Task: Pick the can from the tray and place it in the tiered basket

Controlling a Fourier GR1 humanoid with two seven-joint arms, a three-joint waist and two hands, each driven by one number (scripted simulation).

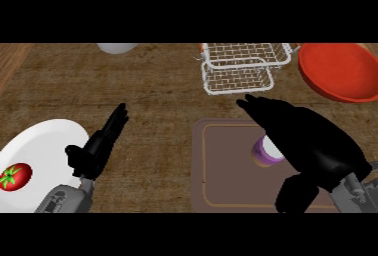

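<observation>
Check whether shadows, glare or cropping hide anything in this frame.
Head view: even lighting, no glare, shadows faint; the black right hand covers only the right edge of the purple-and-white can on the brown rectangular tray; the red bowl and white wire tiered basket are cut by the frame's edges.

Bare wooden counter (159, 95) runs wide across the middle of the frame — open passage from the left hand (94, 150) at lower left up toward the wire tiered basket (240, 67) at upper centre-right. The basket's open tops face upward. Just right of it, the red bowl (341, 70) crowds the upper right corner. The right hand (310, 145) hangs over the tray (221, 165) at lower right, covering only the right edge of the can (266, 150). A white plate (40, 155) with a tomato (15, 176) fills the lower left edge.
</observation>
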